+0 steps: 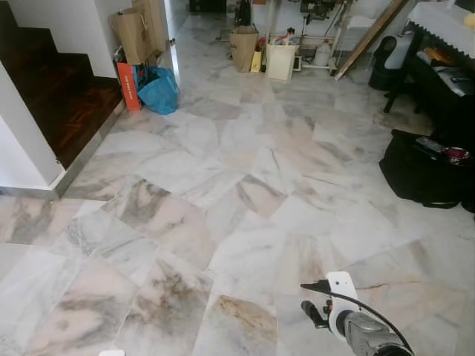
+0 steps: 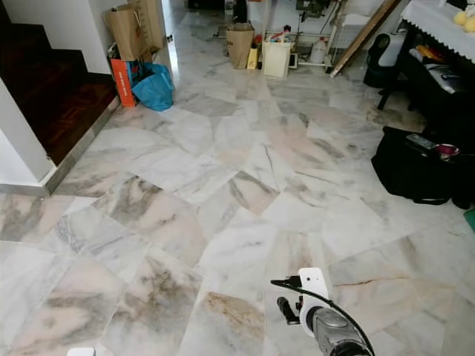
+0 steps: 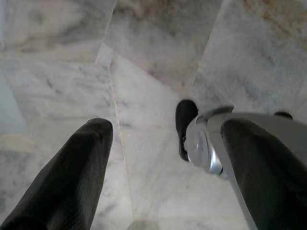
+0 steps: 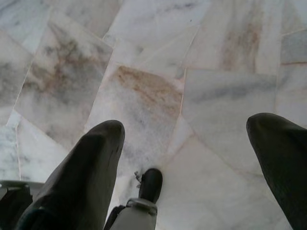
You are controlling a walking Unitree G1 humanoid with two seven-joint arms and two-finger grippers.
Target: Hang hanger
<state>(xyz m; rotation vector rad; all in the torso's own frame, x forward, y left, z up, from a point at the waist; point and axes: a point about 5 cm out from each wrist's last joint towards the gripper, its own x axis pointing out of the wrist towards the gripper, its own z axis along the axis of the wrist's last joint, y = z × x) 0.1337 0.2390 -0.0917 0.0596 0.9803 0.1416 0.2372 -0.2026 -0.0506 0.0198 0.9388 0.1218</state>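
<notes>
I stand on a pale marble floor (image 1: 223, 208) in a wide room. My right arm (image 1: 362, 332) hangs low at the bottom right of the eye views. In the left wrist view my left gripper (image 3: 165, 127) points down at the floor, open, with nothing held between its black fingers (image 3: 81, 163). My right gripper (image 4: 187, 124) also hangs over the tiles, open and empty. One of my own black feet (image 4: 151, 184) shows below it.
Dark wooden stairs (image 1: 59, 96) rise at the left behind a white wall. A blue bag (image 1: 159, 90), an orange box (image 1: 128, 85), paper bags (image 1: 243, 48) and a white bin (image 1: 281, 61) line the far end. A black bag (image 1: 419, 174) and a cloth-covered table (image 1: 445, 30) stand at the right.
</notes>
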